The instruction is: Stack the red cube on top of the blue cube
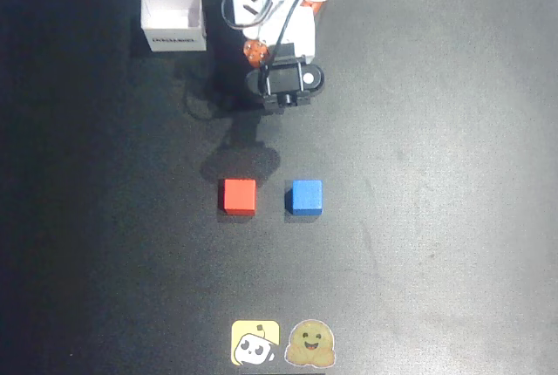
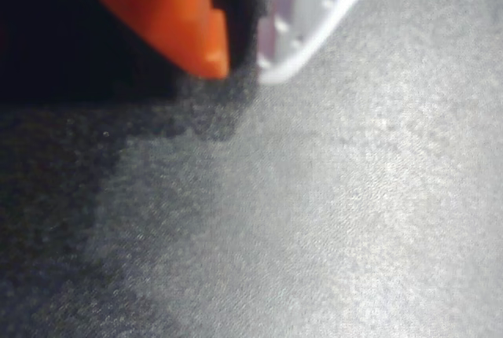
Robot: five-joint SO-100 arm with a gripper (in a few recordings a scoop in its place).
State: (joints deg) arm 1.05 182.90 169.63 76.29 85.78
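The red cube [image 1: 238, 194] lies on the dark table just left of centre in the overhead view. About a cube's width to its right sits the blue cube [image 1: 304, 197], apart from it. The arm [image 1: 277, 35] is folded up at the top of the table, well behind both cubes. In the wrist view my gripper [image 2: 242, 72] hangs close over bare table, its orange finger [image 2: 177, 16] and white finger [image 2: 310, 16] slightly apart at the tips with nothing between them.
An open white box [image 1: 173, 17] stands at the back left, beside the arm's base. Two stickers, a yellow one [image 1: 255, 343] and a tan one [image 1: 310, 344], lie flat at the front edge.
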